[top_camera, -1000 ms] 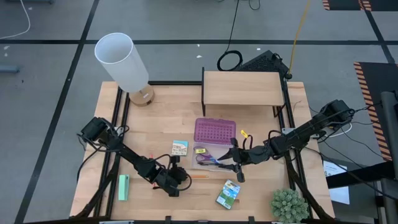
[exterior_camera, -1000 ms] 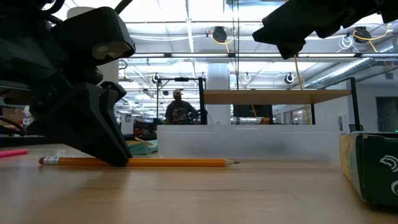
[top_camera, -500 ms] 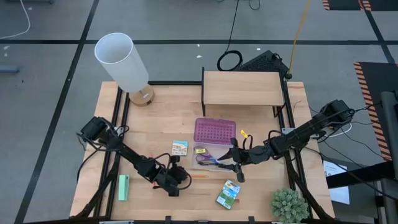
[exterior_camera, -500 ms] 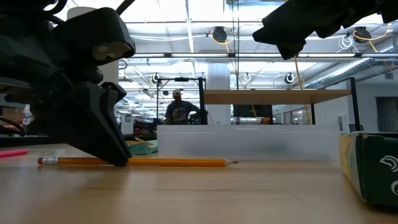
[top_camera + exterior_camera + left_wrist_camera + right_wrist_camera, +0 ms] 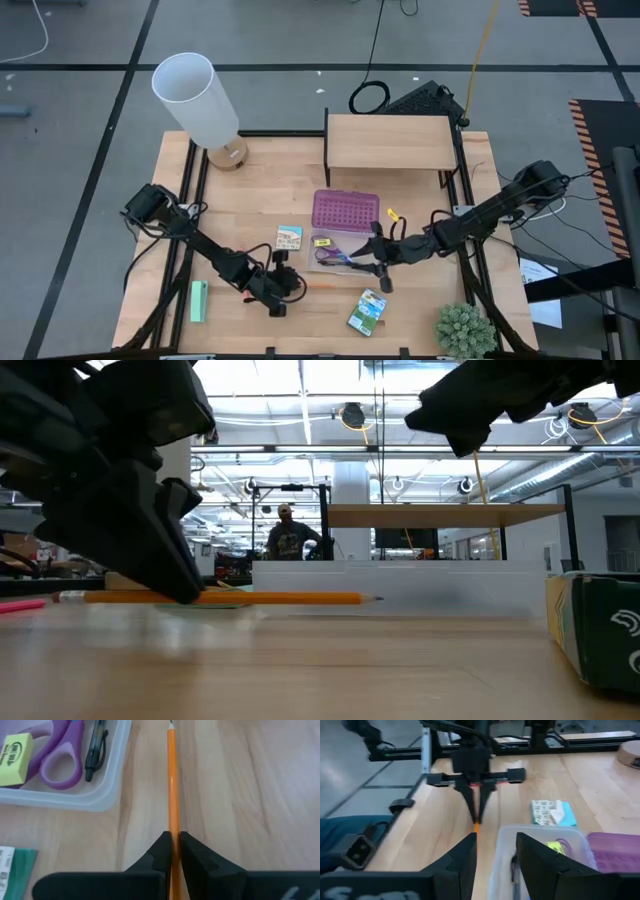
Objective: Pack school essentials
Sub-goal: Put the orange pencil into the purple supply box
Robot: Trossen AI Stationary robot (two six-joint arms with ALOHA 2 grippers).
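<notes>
From above, the left gripper (image 5: 292, 287) sits low over the light wooden tabletop (image 5: 260, 190), its fingers closed on the long orange pencil (image 5: 318, 285), whose free end points toward the clear plastic case (image 5: 338, 250). The case's purple lid (image 5: 346, 209) lies open on the far side of the tray. The right gripper (image 5: 372, 262) hovers at the case's near right corner. A small colourful square pack (image 5: 289, 238) lies just left of the case, a green-yellow crayon box (image 5: 367, 311) lies nearer the front edge, and a mint-green rectangular block (image 5: 199, 301) rests at the front left. A tiny yellow piece (image 5: 392, 214) sits right of the lid.

At tabletop height, the left gripper (image 5: 185, 595) clamps the orange pencil (image 5: 270, 598) near its middle, and the pencil hangs level just above the wood. The crayon box (image 5: 600, 630) stands at the right edge.

Through the left wrist camera, the dark fingers (image 5: 192, 852) pinch the orange pencil (image 5: 173, 785) on both sides. Beside it the clear case (image 5: 107, 795) contains purple-handled scissors (image 5: 62, 755), a black pen (image 5: 96, 745) and a yellow eraser (image 5: 14, 760).

Through the right wrist camera, the right gripper (image 5: 495, 855) has its fingers spread apart over the case's (image 5: 540, 837) rim, gripping nothing, with the left gripper (image 5: 476, 817) and pencil beyond.
</notes>
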